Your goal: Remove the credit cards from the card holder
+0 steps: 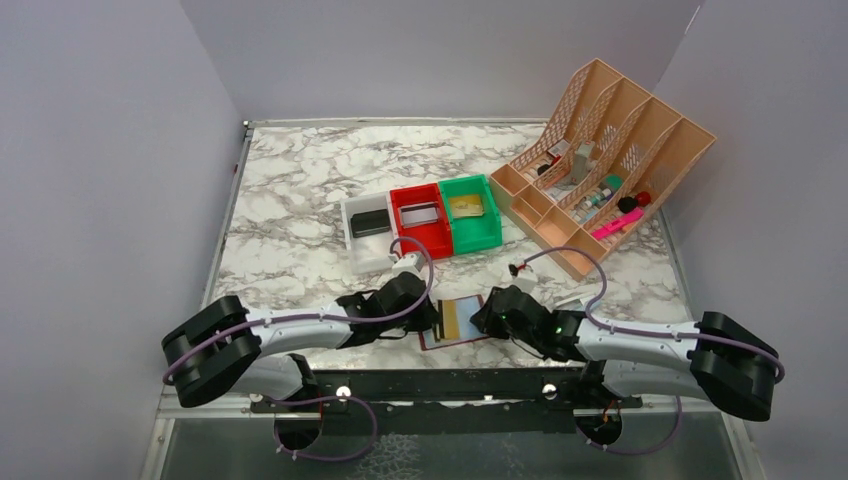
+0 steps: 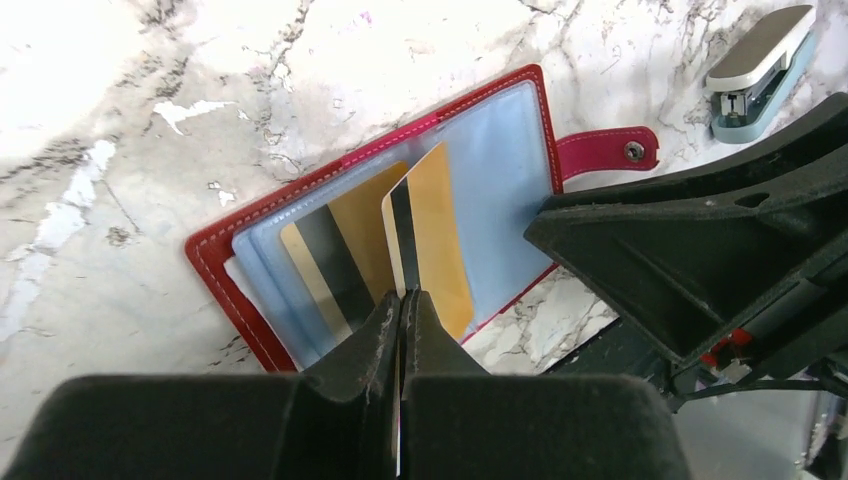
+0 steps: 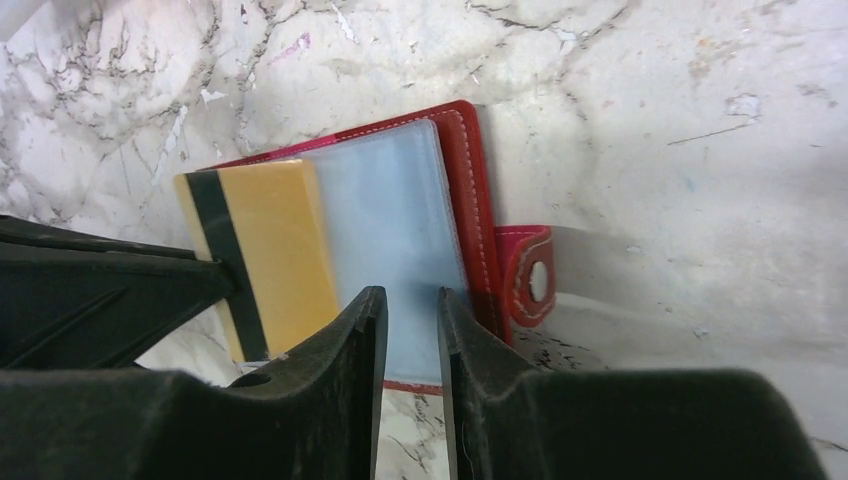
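We found the card holder [image 1: 468, 325] lying open, blue pockets up, on the marble table [image 1: 300, 200] at the 6 o'clock edge of the top view. Its red snap tab [image 2: 605, 150] stuck out at its 3 o'clock side.

The left gripper [image 2: 402, 305] came in from the holder's 9 o'clock. Its jaws were pressed fully together on the near edge of a gold card [image 2: 435, 235], the end with the black stripe. The card slanted across the blue face. We could not tell whether its far end sat in a pocket. A second gold card [image 2: 345, 250], also striped, lay flat under the clear sleeve just beside it, toward 9 o'clock in the left wrist view.

The right gripper [image 3: 412, 305] reached in from the holder's 3 o'clock, over the bare blue page beside the tab. Its jaws stood a narrow slit apart, and we saw nothing between them. Whether the tips touched the page we could not tell.

At 12 o'clock from the holder three bins stood touching in a row. The white bin [image 1: 362, 250] held a black card [image 1: 370, 224], the red bin [image 1: 432, 240] a grey card [image 1: 420, 214] and the green bin [image 1: 480, 235] another gold one. A peach rack [image 1: 650, 130] stood at 2 o'clock. A stapler [image 2: 760, 65] lay near the tab.
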Controlling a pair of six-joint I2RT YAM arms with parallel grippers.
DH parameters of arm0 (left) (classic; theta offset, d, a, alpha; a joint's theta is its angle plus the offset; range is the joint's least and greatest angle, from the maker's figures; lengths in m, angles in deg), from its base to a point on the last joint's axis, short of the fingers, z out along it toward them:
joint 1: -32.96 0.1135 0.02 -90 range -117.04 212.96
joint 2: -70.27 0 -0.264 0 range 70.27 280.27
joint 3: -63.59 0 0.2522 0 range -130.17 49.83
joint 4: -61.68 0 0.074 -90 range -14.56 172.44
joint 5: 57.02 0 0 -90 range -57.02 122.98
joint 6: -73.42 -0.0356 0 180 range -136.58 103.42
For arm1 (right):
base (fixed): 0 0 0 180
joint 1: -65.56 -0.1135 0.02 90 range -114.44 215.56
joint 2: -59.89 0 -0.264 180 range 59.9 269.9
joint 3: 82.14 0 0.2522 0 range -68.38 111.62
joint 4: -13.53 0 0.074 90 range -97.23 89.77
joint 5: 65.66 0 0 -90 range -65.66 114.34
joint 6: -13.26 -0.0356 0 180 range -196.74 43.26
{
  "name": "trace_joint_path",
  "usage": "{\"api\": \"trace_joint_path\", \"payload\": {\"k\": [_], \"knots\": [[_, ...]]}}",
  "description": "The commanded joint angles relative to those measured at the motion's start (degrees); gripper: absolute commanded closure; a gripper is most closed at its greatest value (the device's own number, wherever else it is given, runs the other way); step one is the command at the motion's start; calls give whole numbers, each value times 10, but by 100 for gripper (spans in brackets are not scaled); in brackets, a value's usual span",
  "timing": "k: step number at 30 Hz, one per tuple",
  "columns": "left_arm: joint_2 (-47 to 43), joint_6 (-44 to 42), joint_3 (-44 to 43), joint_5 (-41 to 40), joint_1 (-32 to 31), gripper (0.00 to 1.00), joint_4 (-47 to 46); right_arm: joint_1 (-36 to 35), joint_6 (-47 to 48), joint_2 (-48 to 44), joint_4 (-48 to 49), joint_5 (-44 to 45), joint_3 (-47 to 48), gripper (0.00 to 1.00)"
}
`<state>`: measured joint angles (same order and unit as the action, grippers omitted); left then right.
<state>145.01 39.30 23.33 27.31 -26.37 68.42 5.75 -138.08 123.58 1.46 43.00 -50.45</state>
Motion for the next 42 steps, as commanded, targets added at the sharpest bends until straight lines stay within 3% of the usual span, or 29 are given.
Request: {"api": "trace_joint_path", "payload": {"k": [1, 9, 12, 15, 19, 24, 33, 42], "knots": [[-38, -69, -20, -42, 0, 100, 97, -2, 34, -29, -67, 43, 23, 69], [-91, -113, -49, -98, 1, 100, 162, -2, 118, -51, -32, 86, 83, 67], [-97, -122, -59, -106, 1, 100, 180, -1, 146, -36, -12, 107, 119, 60], [-96, -126, -64, -108, 1, 100, 192, 3, 165, -8, 16, 101, 150, 59], [-101, -124, -70, -120, 2, 100, 205, 7, 156, 33, 42, 32, 160, 59], [-111, -137, -71, -125, 2, 100, 186, 13, 120, 55, 120, -17, 91, 56], [-124, -128, -68, -95, 13, 100, 153, 37, 160, 53, 162, -90, 86, 51], [-165, -157, -59, 7, 89, 100, 127, 83, 169, 60, 250, -217, 49, 46]]}}
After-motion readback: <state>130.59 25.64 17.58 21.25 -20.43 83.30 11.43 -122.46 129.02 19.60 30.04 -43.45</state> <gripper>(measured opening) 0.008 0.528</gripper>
